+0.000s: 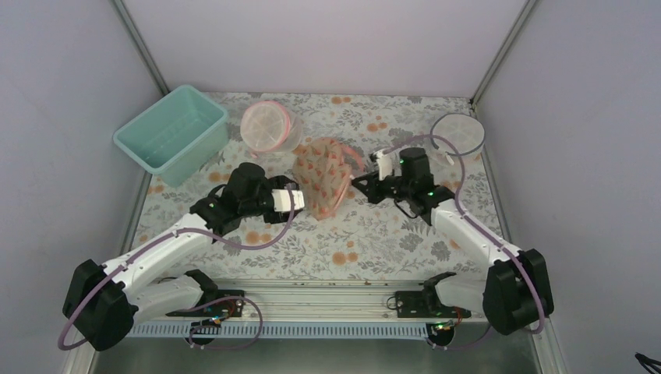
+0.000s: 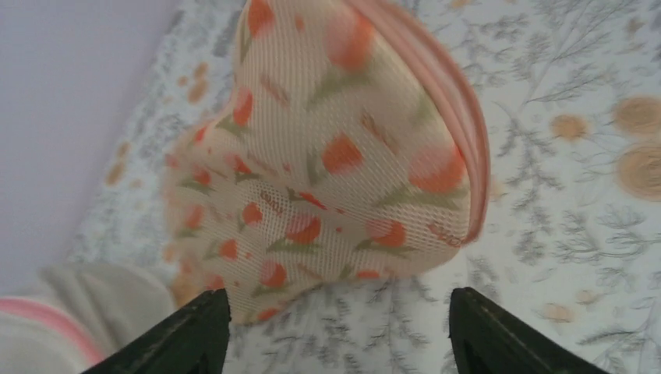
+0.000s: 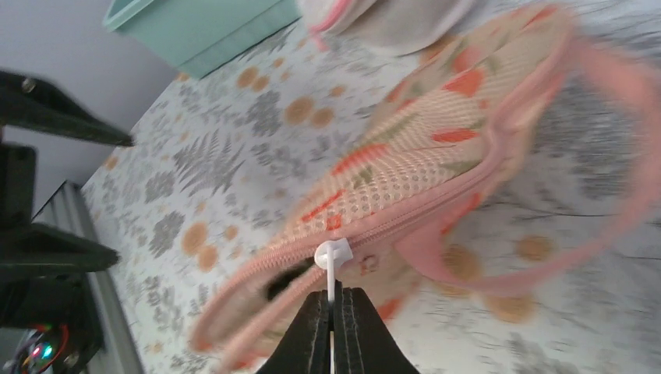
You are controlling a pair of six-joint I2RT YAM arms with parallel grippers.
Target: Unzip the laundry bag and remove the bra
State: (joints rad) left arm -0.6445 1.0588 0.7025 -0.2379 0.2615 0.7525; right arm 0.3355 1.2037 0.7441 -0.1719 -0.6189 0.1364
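Left tool [image 2: 339, 294] spread, right tool [image 3: 335, 300] apparently pinched

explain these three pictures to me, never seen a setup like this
Two robot arms are bolted at a table's near edge. One picture looks down from above; the other two come from a camera on each wrist. A peach laundry bag is held up over the table; on the table lie a teal tub, a pink-rimmed mesh pod and a grey-rimmed one. The right claw pinches the bag's white zip pull; the zip is partly open. The left claw is open, holding nothing.
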